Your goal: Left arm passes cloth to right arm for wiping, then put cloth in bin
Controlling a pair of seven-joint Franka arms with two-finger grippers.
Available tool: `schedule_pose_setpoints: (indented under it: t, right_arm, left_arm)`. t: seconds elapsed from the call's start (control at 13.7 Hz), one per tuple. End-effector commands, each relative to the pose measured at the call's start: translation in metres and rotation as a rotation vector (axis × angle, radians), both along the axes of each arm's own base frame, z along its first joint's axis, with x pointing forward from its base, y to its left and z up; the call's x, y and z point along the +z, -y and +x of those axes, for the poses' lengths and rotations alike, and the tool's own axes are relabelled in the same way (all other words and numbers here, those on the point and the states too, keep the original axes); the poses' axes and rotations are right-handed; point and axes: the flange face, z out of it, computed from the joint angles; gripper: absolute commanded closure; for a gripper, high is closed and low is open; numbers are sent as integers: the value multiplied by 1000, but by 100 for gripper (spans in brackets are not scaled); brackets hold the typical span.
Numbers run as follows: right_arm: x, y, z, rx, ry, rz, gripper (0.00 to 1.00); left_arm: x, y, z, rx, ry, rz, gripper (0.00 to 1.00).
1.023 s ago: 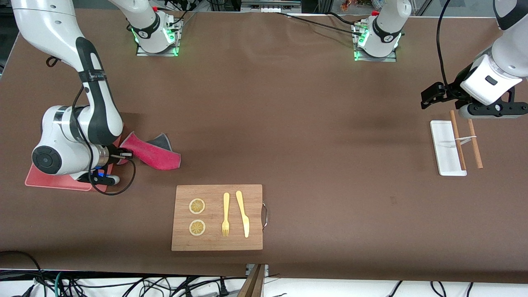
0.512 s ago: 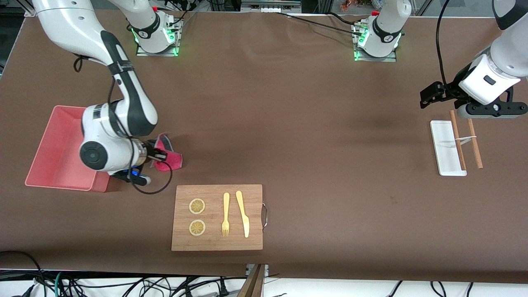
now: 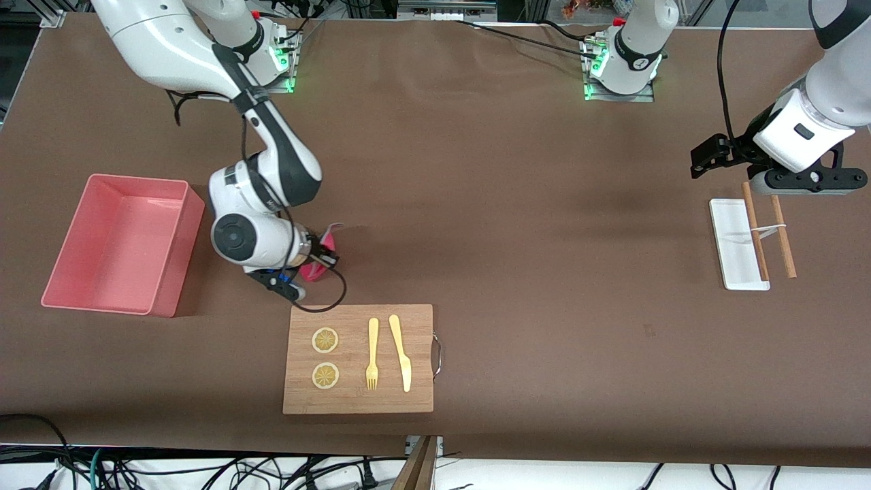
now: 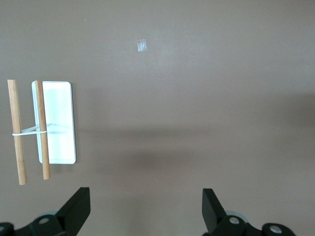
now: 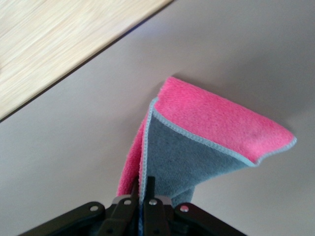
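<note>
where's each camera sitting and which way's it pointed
Front view: high across the table, facing both arms' bases; shows right gripper, left gripper and bin.
Left wrist view: on the waiting left arm, looking down past its open fingers at the white tray, shared with the front view.
Right wrist view: looks past shut fingers at the cloth.
</note>
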Motion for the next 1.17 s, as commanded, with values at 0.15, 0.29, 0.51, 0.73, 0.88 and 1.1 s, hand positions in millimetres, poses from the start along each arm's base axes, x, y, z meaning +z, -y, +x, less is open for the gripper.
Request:
schedule_pose_setpoints:
  t: [0.15,0.29,0.51,0.73,0.88,1.1]
  right_arm:
    - [3,-58,-16,-128,35,52,100]
    - [9,-76,-21,-160,47,80,100]
    - [13,-69,-19,-158,47,78,100]
    - [10,-31,-6,-51,21,66,100]
    - [13,4,5,9,8,51,100]
    - [18,69,19,119,-24,25,100]
  left_arm:
    - [7,5,-3,-26,-7,-9,0]
    - [7,5,-3,-26,-9,-10,0]
    - [7,6,-3,-29,-7,-9,0]
    - [8,8,-3,-32,-5,-9,0]
    - [7,8,-3,-32,-7,-9,0]
    - [8,8,-4,-32,-7,-8,0]
